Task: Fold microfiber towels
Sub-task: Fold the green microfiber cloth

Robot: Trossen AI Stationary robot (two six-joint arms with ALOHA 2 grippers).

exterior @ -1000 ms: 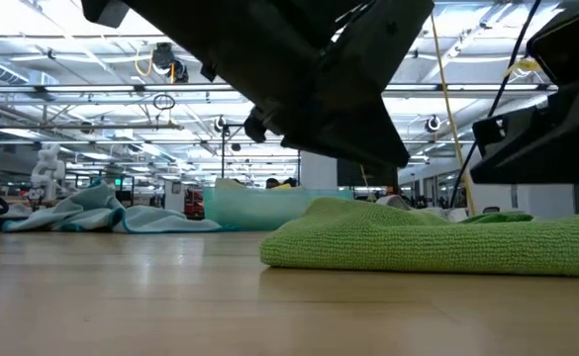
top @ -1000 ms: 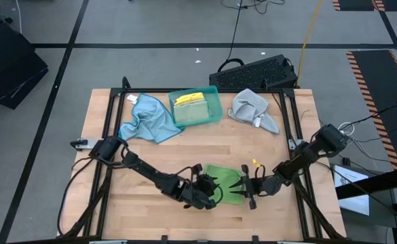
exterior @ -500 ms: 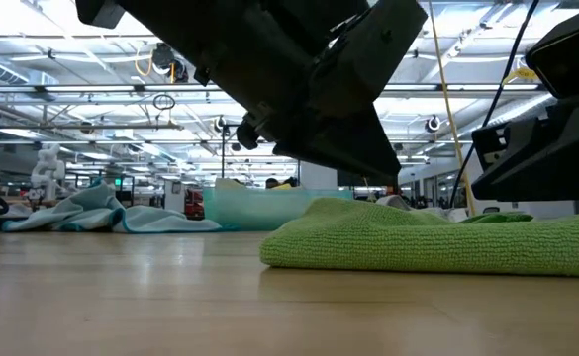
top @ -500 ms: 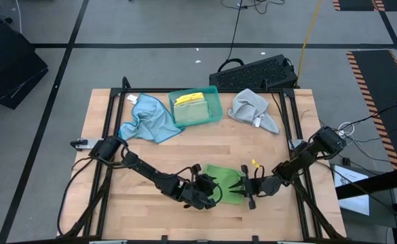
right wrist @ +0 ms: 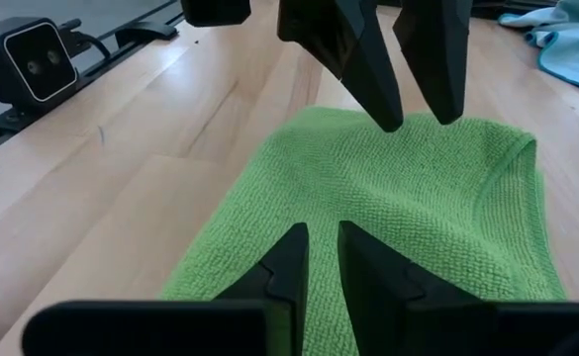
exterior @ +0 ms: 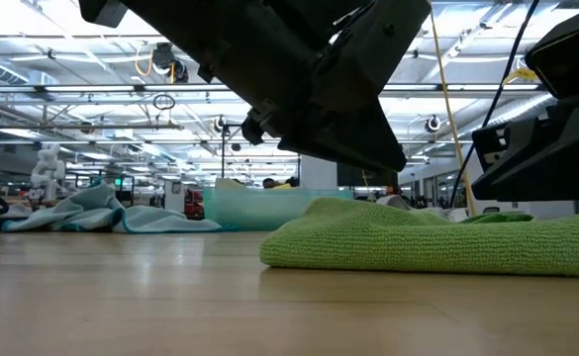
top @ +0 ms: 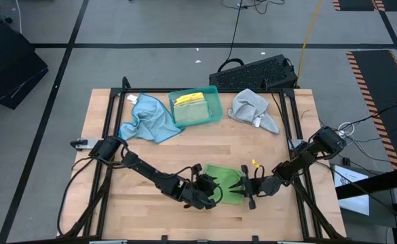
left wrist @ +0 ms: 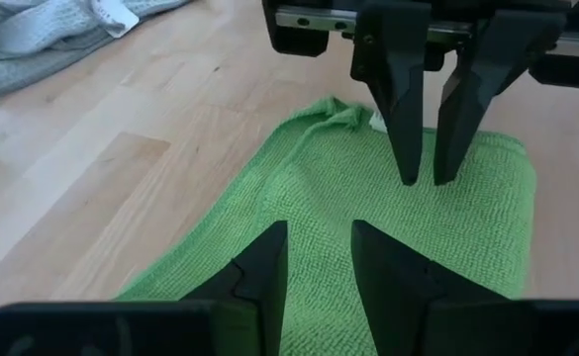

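Wooden table [top: 205, 146] with a green towel [top: 224, 181] folded at the front edge, both arms on it. You've got the left gripper [top: 210, 190] at its left side, the right gripper [top: 249, 188] at its right, each with fingers a narrow gap apart, tips hovering over the cloth, pinching nothing. Over the last second the right wrist eased down slightly; towel didn't move. Likely lining up the next fold. Blue towel [top: 146, 119], grey towel [top: 254, 110] wait behind; yellow towel [top: 190, 99] sits in the teal tray [top: 214, 91].
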